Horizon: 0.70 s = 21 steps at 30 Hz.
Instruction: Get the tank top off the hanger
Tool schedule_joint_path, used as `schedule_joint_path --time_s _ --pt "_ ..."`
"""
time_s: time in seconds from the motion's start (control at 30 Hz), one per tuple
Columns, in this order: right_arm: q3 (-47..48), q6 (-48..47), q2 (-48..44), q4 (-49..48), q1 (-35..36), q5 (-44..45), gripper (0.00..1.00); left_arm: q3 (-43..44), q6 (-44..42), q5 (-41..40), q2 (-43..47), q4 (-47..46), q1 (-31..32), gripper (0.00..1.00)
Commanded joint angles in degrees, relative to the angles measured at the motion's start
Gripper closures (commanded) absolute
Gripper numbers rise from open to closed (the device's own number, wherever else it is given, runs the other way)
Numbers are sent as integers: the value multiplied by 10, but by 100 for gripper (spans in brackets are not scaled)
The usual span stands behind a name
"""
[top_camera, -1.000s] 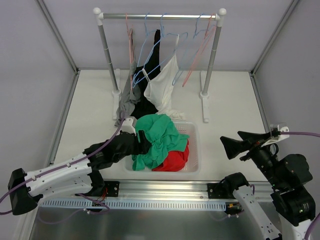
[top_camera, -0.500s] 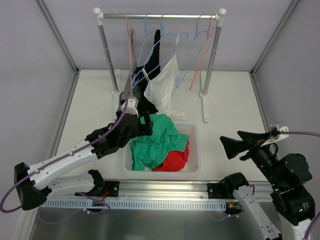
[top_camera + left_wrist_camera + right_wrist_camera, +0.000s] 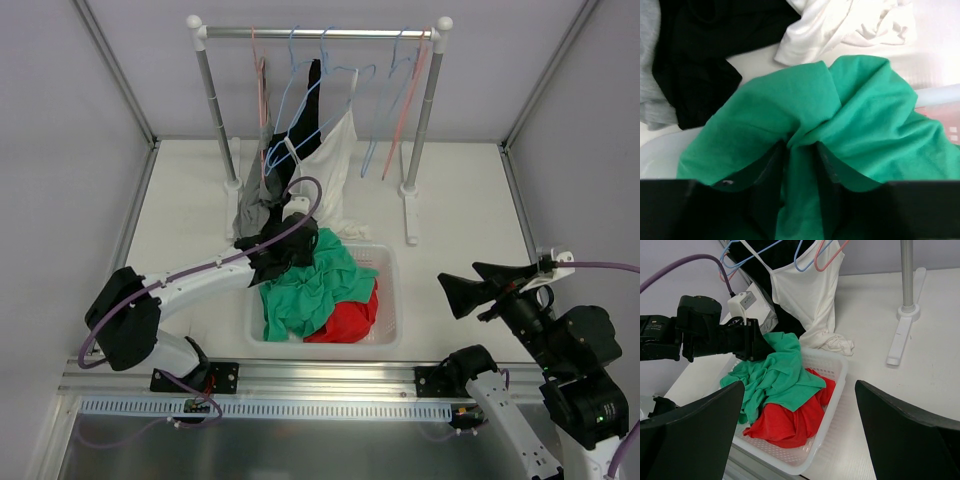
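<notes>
A green tank top [image 3: 322,285] lies bunched in the white basket [image 3: 392,300], on top of a red garment [image 3: 352,315]. My left gripper [image 3: 300,246] is at the basket's back left corner, shut on a fold of the green tank top [image 3: 865,125]; the cloth fills the gap between its fingers [image 3: 767,170]. A white tank top [image 3: 326,165] hangs on a blue hanger [image 3: 300,95] on the rack, its hem trailing on the table. My right gripper [image 3: 462,288] is open and empty, right of the basket. In the right wrist view it [image 3: 800,440] points at the basket [image 3: 837,390].
The metal rack [image 3: 320,32] stands at the back with several blue and pink hangers. A black garment [image 3: 290,205] and a grey one [image 3: 248,205] hang from its left end down to the table. The rack's right foot [image 3: 410,205] is behind the basket.
My left arm has stretched away from me toward the rack, carrying the open gripper from the basket's left side to its back left corner, where it now closes on the green cloth. The right arm has not moved.
</notes>
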<state>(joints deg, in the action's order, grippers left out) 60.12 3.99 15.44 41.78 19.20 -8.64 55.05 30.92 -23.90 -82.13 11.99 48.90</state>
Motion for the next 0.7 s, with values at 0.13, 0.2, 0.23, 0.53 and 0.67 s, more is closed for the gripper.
schedule_joint_path --time_s 0.13,0.2,0.23,0.53,0.67 --pt "8 -10 0 -26 -3 -11 0 -49 25 26 68 -64 2 100" --pt "7 -10 0 -27 -3 -9 1 -74 28 25 121 -65 3 100" --pt "7 -11 0 -27 -3 -8 1 -83 28 28 138 -64 3 100" --pt "-8 1 -1 -40 -3 -14 0 -243 119 84 308 -65 20 100" --pt "-18 9 6 -55 -3 -24 1 -279 161 91 302 -65 34 100"
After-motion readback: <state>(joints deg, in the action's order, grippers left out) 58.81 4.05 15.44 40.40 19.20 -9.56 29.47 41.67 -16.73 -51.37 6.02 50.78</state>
